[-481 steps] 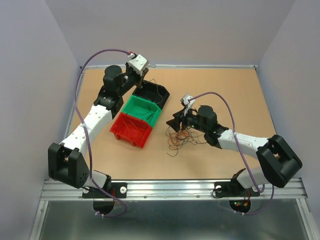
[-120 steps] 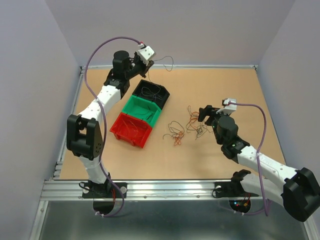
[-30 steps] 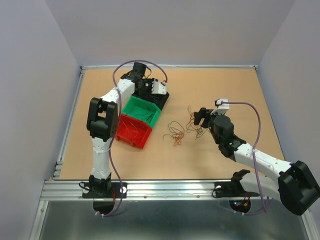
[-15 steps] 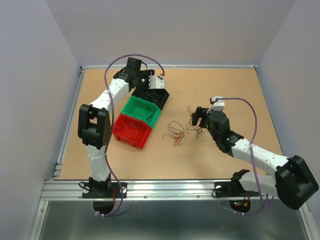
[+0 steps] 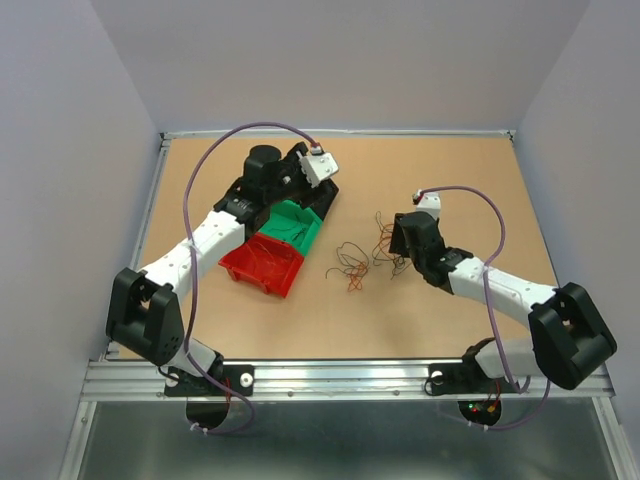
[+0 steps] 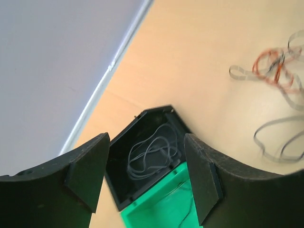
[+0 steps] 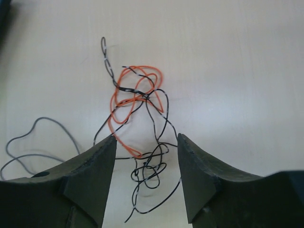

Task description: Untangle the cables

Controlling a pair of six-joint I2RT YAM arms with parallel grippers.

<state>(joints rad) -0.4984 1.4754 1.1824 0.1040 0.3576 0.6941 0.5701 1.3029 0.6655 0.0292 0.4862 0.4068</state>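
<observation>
My right gripper (image 7: 147, 142) spread wide, low astride the cables (image 7: 137, 95), a red-orange and black tangle on the worktop (image 7: 228, 57), my left gripper (image 6: 146, 142) wide and empty above the black bin (image 6: 156, 110)

left arm (image 5: 200, 245): elbow swung from beside the bins out to the near left
left gripper (image 6: 145, 142): drawn back above the black plastic bin (image 6: 115, 183), jaws now apart with no wire in them
thin dark wire (image 6: 142, 162): gone from the left gripper, now looped inside that bin
right gripper (image 7: 147, 141): moved in over the tangle of hair-thin orange and black cables (image 7: 137, 91)
</observation>
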